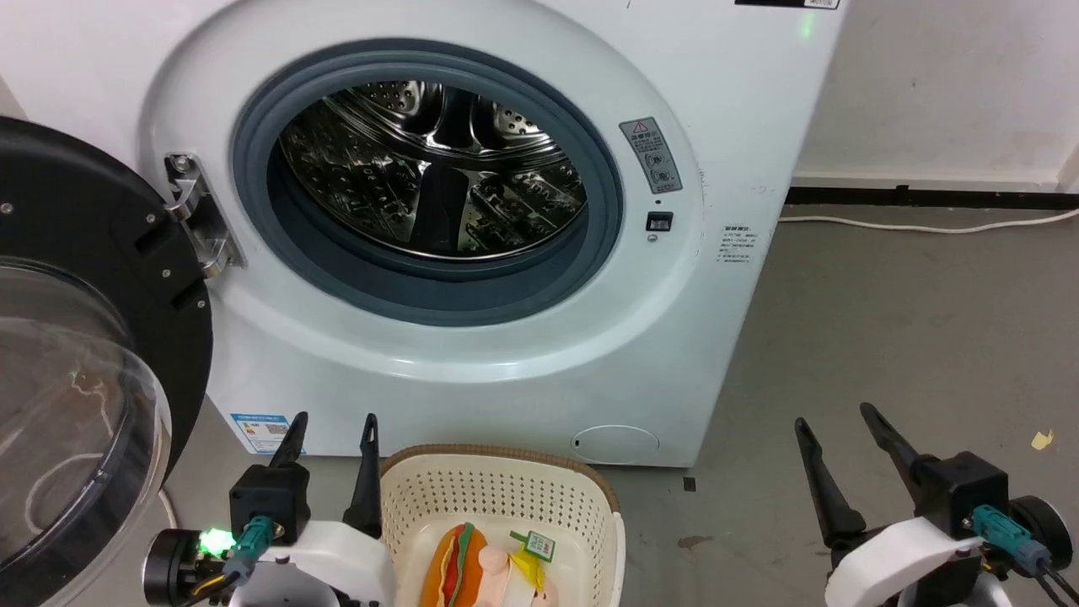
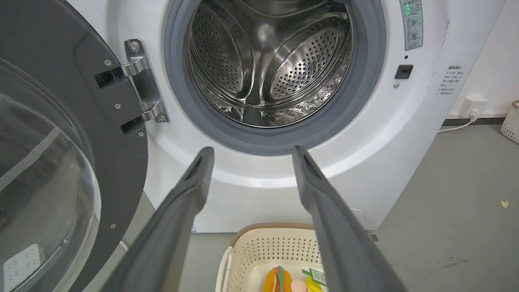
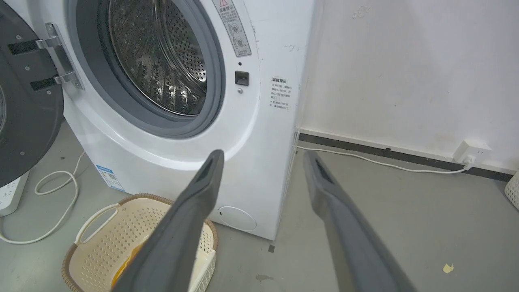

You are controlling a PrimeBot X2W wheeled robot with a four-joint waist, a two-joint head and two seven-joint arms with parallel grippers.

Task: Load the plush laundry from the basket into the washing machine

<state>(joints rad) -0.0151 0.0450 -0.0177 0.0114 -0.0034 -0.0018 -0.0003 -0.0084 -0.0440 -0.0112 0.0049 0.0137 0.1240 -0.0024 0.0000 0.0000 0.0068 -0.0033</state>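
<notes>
Pre-grasp stage, nothing picked yet. Plush laundry [image 1: 485, 569] lies at the bottom of basket [image 1: 506, 497], which sits on floor [image 1: 885, 337] right in front of washing machine [image 1: 716, 126]. It's an orange hot-dog plush + peach doll + green-white tag [image 1: 537, 545], all bunched together. Door [image 1: 50, 194] is swung wide to robot's left, drum [image 1: 438, 169] looks empty.

Left gripper [image 1: 335, 419]: jaws spread, holding nothing, just beside basket's left rim, fingers pointing at washer. Right gripper [image 1: 834, 417]: also spread + empty, well apart from basket, over bare floor on the right.

Step in hand, my read: 1st reach into basket. Next move prob calls for the L arm (closer) to tip fingers down, straddle the bundle and close on the soft body, not the tag. Then lift clear of the rim and carry thru gasket [image 1: 253, 185] into drum.

Risks: light basket may slide if a finger catches the wall; bundle may come apart on lift
</notes>
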